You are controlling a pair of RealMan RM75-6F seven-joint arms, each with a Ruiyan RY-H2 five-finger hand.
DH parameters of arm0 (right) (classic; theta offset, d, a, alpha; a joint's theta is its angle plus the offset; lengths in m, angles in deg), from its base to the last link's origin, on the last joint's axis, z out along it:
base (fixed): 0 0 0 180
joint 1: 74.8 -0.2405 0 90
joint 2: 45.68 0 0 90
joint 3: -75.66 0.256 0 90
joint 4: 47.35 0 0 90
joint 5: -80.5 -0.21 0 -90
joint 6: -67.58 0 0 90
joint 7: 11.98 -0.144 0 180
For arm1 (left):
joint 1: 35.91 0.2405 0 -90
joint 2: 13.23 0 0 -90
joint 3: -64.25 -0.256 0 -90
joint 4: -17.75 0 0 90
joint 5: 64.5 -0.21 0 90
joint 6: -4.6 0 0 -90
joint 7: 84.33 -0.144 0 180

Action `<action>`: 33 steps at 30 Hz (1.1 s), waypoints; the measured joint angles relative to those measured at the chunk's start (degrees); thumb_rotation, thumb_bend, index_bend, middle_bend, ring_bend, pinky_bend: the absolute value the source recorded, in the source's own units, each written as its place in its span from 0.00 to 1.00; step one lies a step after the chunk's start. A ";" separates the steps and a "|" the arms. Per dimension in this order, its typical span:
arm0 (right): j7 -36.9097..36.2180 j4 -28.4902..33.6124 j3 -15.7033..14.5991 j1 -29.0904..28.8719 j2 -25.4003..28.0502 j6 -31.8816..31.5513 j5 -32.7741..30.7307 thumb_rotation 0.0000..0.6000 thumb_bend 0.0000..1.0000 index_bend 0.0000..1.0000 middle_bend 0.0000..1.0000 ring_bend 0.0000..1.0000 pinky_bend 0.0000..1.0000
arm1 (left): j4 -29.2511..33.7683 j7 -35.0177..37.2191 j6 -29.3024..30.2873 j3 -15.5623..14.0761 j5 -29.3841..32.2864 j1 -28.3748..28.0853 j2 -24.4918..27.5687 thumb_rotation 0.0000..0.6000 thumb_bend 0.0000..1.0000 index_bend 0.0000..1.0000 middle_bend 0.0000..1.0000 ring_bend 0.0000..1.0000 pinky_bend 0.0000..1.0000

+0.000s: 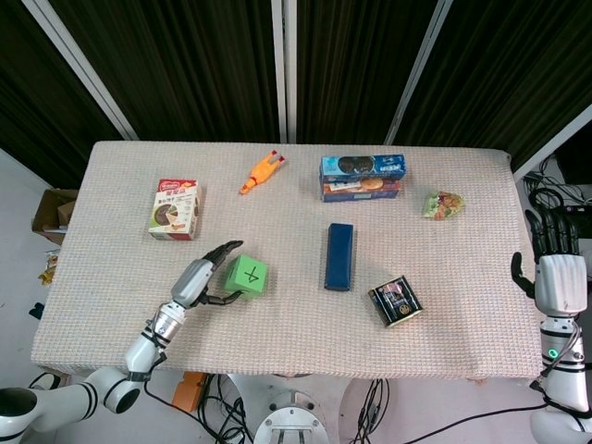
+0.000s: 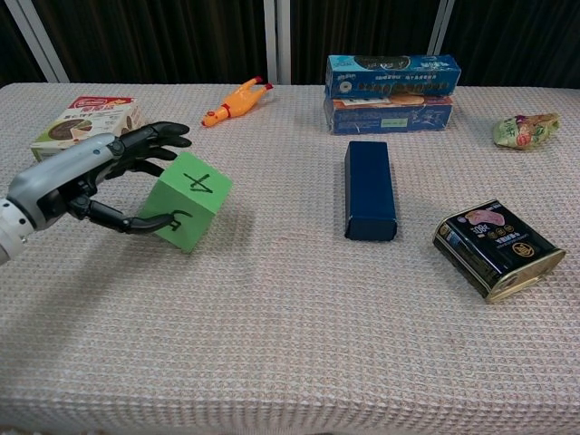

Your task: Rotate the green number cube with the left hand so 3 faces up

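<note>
— Cube point(image 2: 186, 212) first: where do we have it?

— Green, on the surface point(image 2: 299, 344) at the left front, with a 4 on its top face. In the chest view it looks tipped, one lower edge down and the face with the 4 sloping toward the camera. From the head view it reads as nearly flat, so we cannot tell whether it is fully set down.

— And our left hand point(image 2: 95, 177)?

— Around the cube's left side. Upper fingers point(image 2: 159, 140) are spread over its top left edge, and a lower finger is hooked across the front face, over a dark mark there. We judge that a hold, loose rather than tight.

— So how far along are we?

— Not done. A 4 is up, not a 3. We cannot read the mark on the front face well enough to name it, and no 3 is visible in either view, so we do not know which way to turn. What is left, as we see it: roll the cube until 3 is on top, set it flat, let go.

— Our right hand point(image 1: 553, 268)?

— Off the far right edge, upright, fingers straight and apart, holding nothing.

— Anything near the cube?

— A blue box point(image 2: 370, 189) lies well to the right, a tin point(image 2: 498, 249) beyond it.
</note>
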 measured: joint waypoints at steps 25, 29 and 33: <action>-0.35 1.25 1.28 0.99 2.00 -1.81 -0.31 1.00 0.48 0.00 0.00 0.00 0.00 | 29.71 -52.98 -8.92 -1.62 2.92 -2.13 19.73 1.00 0.23 0.04 0.03 0.01 0.17; -0.52 0.93 1.29 1.02 1.94 -1.78 -0.29 1.00 0.48 0.00 0.00 0.00 0.00 | 33.87 -61.06 -12.75 -0.18 6.67 -4.23 21.18 1.00 0.23 0.04 0.08 0.01 0.17; -0.71 0.66 1.37 1.02 1.97 -1.40 -0.56 1.00 0.48 0.00 0.00 0.00 0.00 | 36.08 -66.27 -15.71 1.29 10.52 -6.43 21.86 1.00 0.23 0.04 0.11 0.01 0.17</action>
